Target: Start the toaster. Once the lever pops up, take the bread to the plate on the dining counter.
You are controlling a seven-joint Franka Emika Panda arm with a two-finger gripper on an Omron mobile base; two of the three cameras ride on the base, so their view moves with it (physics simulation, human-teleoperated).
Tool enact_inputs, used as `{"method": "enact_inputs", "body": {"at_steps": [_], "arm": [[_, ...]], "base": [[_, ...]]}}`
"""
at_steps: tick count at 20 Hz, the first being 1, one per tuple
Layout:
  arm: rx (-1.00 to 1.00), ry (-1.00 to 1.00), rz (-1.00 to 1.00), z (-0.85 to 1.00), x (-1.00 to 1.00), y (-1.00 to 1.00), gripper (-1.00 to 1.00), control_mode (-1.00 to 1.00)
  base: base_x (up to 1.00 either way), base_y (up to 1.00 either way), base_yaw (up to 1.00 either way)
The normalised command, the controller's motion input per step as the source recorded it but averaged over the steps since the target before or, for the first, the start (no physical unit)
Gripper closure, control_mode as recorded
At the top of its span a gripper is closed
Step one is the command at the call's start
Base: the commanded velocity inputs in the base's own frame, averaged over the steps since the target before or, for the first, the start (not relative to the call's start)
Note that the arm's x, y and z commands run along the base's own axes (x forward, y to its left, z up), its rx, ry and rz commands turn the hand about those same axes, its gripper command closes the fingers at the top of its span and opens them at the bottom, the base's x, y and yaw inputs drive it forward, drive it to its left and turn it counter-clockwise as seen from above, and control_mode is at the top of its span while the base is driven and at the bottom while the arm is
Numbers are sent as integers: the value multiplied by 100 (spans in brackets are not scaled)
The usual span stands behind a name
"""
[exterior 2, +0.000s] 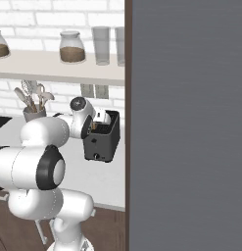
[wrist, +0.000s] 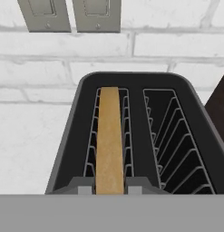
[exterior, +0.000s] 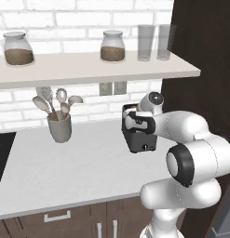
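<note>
The toaster (exterior: 140,135) is sitting on a white counter (exterior: 65,172) under a brick wall (exterior: 88,16). The gripper (wrist: 110,190) is pinching shut on the bread (wrist: 109,140) in the toaster's left slot.

The arm (exterior: 191,158) is glossy white, built of bulbous rounded segments, with dark round joint caps and a grey-capped wrist.

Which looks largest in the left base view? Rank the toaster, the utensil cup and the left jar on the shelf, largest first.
1. Toaster, though the arm hides part of it.
2 and 3. Utensil cup and left jar look much alike in size. The jar sits farther back on the shelf, so I won't rank them.
</note>
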Motion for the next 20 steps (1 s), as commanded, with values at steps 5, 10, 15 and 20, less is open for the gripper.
{"method": "enact_inputs", "body": {"at_steps": [5, 10, 15, 20], "arm": [[0, 0, 0, 0, 0, 0, 100, -100], [0, -8, 0, 1, -18, 0, 100, -100], [0, -20, 0, 40, -36, -2, 100, -100], [0, -25, 1, 56, -46, -1, 100, -100]], "base": [[0, 0, 0], [0, 0, 0], [0, 0, 0], [0, 0, 0]]}}
